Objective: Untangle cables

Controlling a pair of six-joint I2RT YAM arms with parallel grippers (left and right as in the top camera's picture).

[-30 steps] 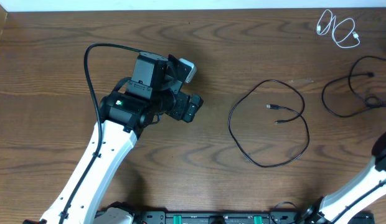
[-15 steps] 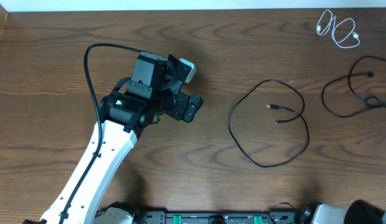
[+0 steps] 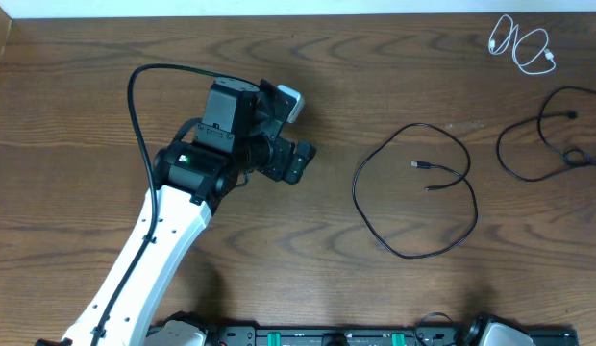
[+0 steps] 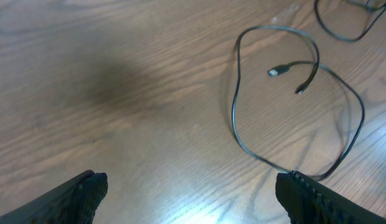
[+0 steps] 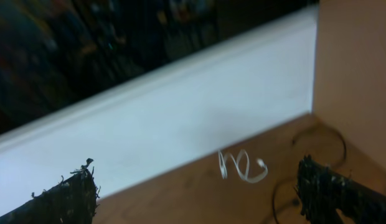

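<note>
One black cable lies in a wide loose loop at mid-table, its two plugs inside the loop. A second black cable curls at the right edge. The white cable sits coiled at the far right corner. None of the three touch each other. My left gripper hovers left of the loop, open and empty; its wrist view has the loop ahead of the gripper. My right gripper is open and empty, raised, facing the white cable; it is outside the overhead view.
A white board runs along the table's far edge. The arms' base rail lines the front edge. The left arm's own thick black wire arcs over the left of the table. A beige panel stands at the right.
The right arm has drawn back out of the overhead view at the lower right. The left gripper has stayed almost in place. The cables have not moved.
</note>
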